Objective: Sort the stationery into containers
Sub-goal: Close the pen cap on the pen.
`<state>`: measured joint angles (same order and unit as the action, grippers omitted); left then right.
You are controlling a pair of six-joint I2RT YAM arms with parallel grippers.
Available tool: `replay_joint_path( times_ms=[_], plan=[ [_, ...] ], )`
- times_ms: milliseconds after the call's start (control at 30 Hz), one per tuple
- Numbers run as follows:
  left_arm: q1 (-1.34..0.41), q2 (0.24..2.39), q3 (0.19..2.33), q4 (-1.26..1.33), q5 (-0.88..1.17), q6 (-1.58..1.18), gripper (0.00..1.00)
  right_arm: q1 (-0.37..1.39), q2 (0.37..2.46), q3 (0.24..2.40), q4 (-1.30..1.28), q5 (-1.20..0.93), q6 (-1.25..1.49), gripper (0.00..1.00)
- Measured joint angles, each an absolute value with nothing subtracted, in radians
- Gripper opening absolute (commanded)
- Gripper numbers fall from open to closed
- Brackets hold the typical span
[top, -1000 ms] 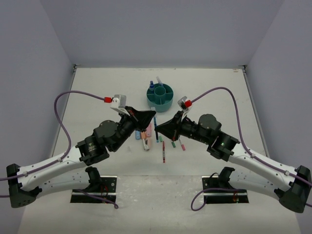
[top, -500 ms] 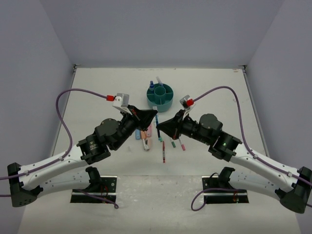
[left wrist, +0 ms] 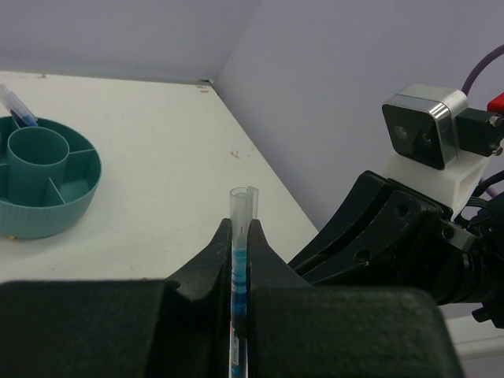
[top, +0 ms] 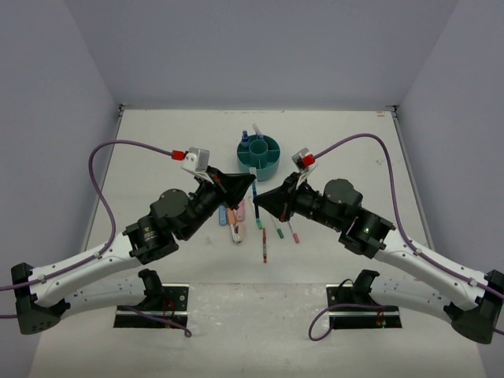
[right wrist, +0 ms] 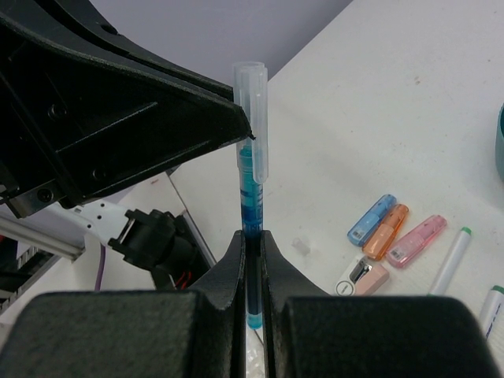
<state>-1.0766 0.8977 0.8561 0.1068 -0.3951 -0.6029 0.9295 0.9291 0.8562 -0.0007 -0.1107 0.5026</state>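
Note:
A blue pen (right wrist: 252,197) with a clear cap is held upright between both grippers. My left gripper (left wrist: 240,236) is shut on its capped end (left wrist: 241,260). My right gripper (right wrist: 252,252) is shut on its blue lower barrel. In the top view the two gripper tips meet at the pen (top: 254,191), just in front of the round teal organiser (top: 272,161). The organiser (left wrist: 79,185) holds a blue item and a clear-capped pen at the rear. Other pens (top: 264,246) and blue, orange and pink markers (right wrist: 386,231) lie on the table below the grippers.
A pinkish eraser-like item (right wrist: 364,277) lies beside the markers. A green-capped pen (right wrist: 450,260) lies to their right. The white table is walled at the back and sides. The arm bases and purple cables take up the near edge.
Both grippers have shifted slightly toward the organiser. The blue pen is still held between the two grippers.

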Motion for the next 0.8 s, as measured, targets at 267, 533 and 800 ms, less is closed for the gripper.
replay_joint_path(
  times_ms=[267, 533, 800],
  plan=[
    [-1.077, 0.884, 0.845, 0.117, -0.335, -0.58, 0.27, 0.928, 0.929, 0.858, 0.051, -0.122, 0.473, 0.0],
    [-1.08, 0.869, 0.819, 0.129, -0.278, -0.576, 0.21, 0.923, 0.916, 0.858, 0.09, -0.128, 0.444, 0.0],
    [-1.08, 0.85, 0.797, 0.185, -0.224, -0.533, 0.17, 0.922, 0.89, 0.858, 0.1, -0.185, 0.403, 0.0]
  ],
)
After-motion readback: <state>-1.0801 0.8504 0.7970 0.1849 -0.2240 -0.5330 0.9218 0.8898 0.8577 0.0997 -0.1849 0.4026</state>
